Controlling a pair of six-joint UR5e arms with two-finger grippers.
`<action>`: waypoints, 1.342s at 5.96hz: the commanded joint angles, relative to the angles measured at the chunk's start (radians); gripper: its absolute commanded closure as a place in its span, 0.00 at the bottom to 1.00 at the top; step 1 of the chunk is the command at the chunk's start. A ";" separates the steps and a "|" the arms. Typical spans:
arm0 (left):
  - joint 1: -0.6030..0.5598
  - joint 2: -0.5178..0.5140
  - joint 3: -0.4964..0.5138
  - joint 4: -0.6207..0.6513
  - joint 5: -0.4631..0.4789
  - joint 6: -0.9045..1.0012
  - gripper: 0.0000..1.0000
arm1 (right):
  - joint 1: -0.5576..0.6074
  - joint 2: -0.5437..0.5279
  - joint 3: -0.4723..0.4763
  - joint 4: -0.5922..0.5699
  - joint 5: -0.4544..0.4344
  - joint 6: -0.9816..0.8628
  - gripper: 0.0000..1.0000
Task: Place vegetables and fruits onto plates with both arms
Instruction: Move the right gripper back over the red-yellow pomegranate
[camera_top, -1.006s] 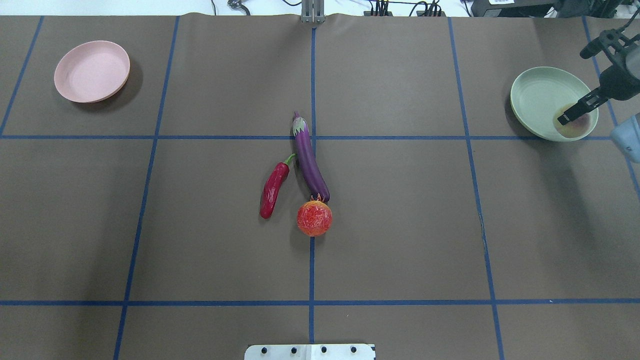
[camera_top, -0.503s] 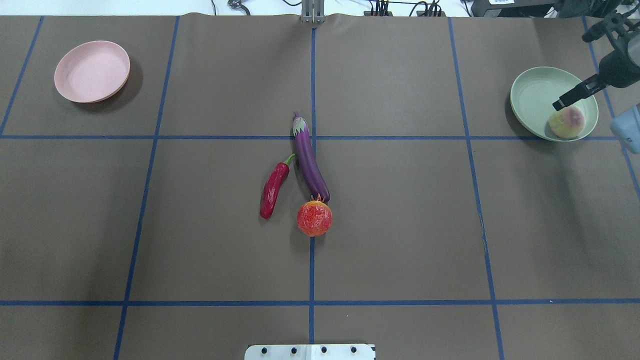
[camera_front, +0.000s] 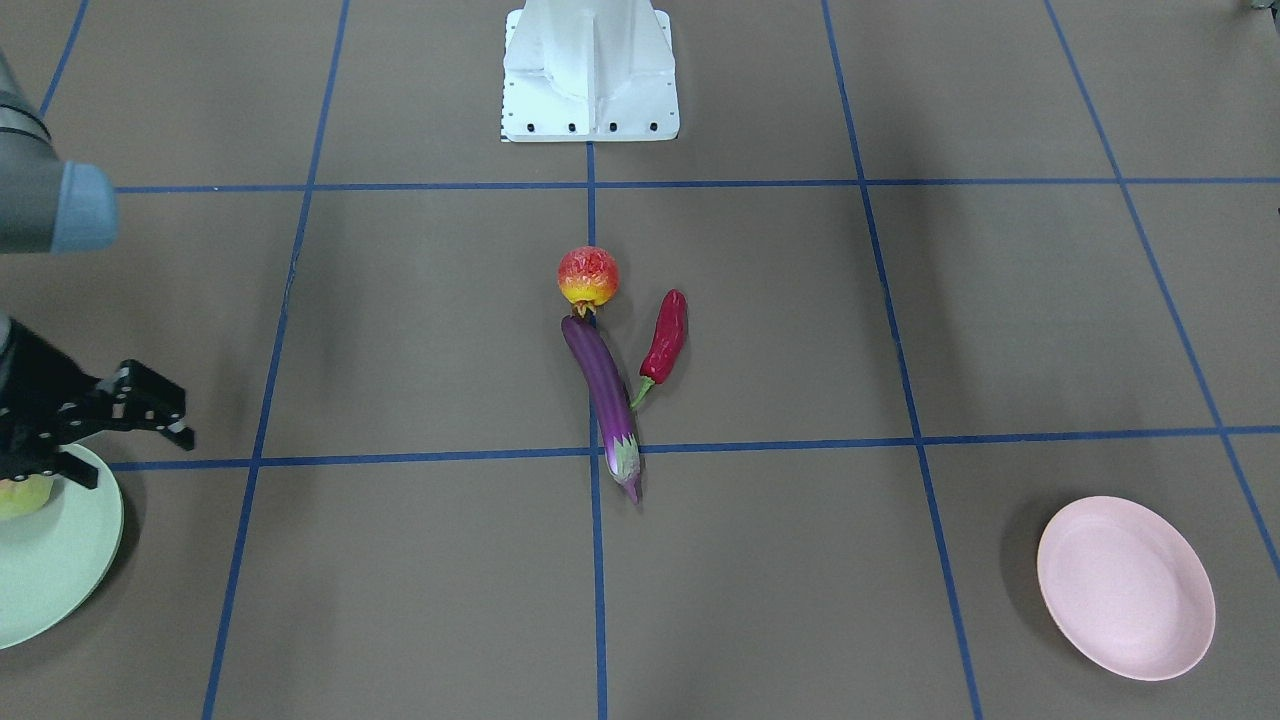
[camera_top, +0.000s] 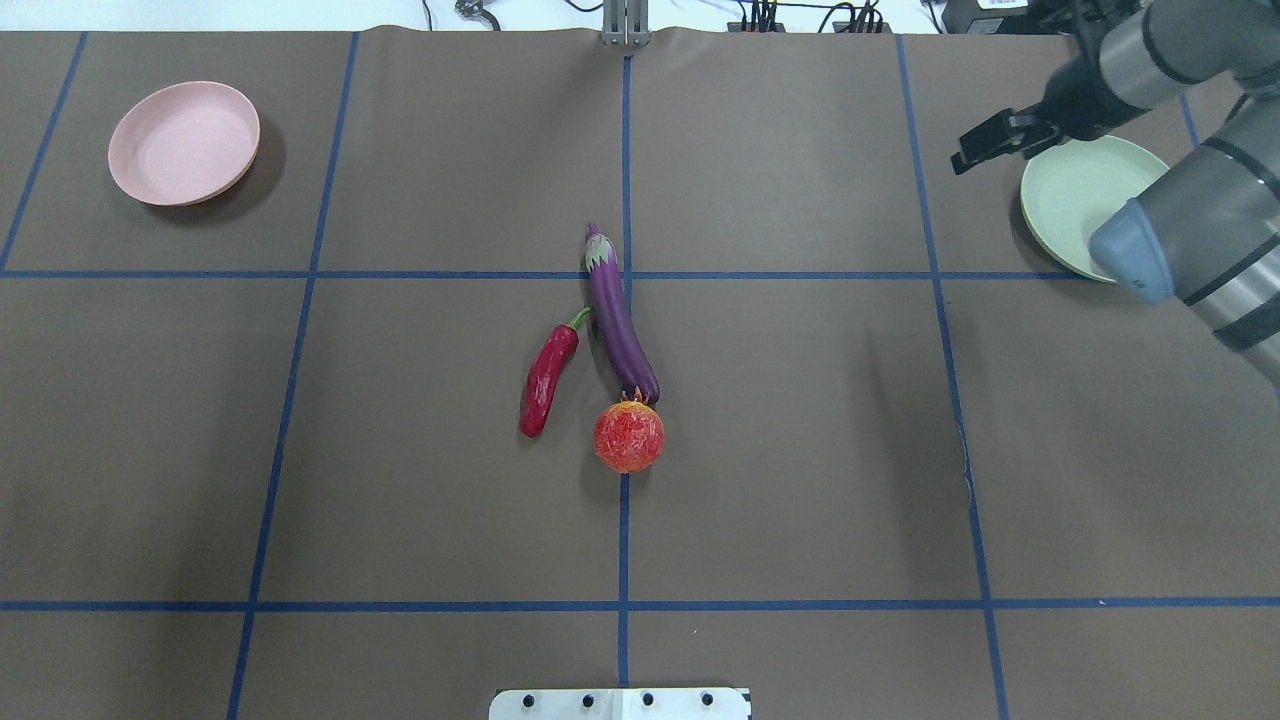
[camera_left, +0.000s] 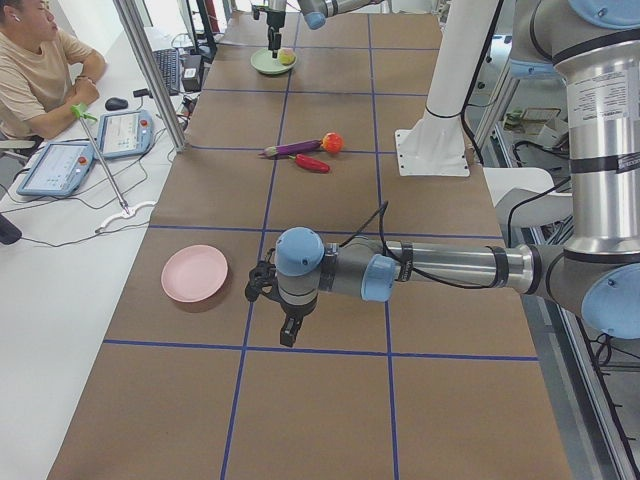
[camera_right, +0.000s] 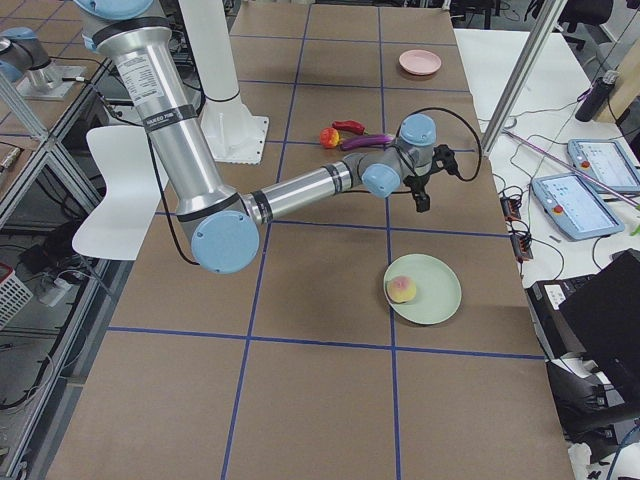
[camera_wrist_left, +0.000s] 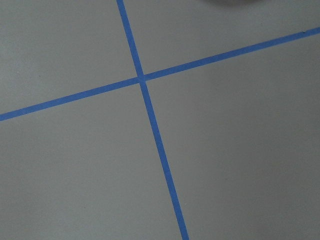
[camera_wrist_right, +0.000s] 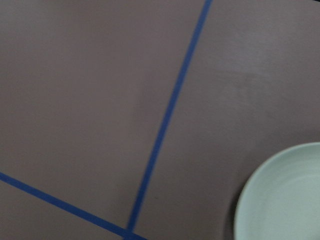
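Observation:
The purple eggplant (camera_top: 620, 320), red chili (camera_top: 545, 380) and pomegranate (camera_top: 628, 437) lie close together at the table's centre. The peach (camera_right: 402, 289) rests in the mint plate (camera_top: 1075, 190) at the right; in the overhead view my right arm hides it. My right gripper (camera_top: 985, 140) is open and empty, raised just left of that plate. The pink plate (camera_top: 183, 143) at the far left holds nothing. My left gripper (camera_left: 285, 315) shows only in the exterior left view, above the table near the pink plate; I cannot tell whether it is open.
The white base block (camera_top: 620, 703) stands at the near table edge. Blue tape lines grid the brown table. An operator (camera_left: 40, 60) sits with tablets at the far side. My right forearm (camera_top: 1200, 240) crosses over the mint plate.
My right gripper has let go of the peach, risen out of the mint plate and swung left past its rim. The peach stays in the plate. The centre items have not moved.

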 joint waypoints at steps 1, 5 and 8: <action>0.000 -0.002 0.001 0.000 0.000 -0.002 0.00 | -0.185 0.082 0.171 -0.159 -0.158 0.265 0.02; 0.002 -0.002 0.001 0.002 0.000 -0.002 0.00 | -0.583 0.314 0.174 -0.499 -0.604 0.566 0.02; 0.002 -0.002 0.006 0.002 0.000 -0.002 0.00 | -0.680 0.420 -0.006 -0.499 -0.691 0.631 0.02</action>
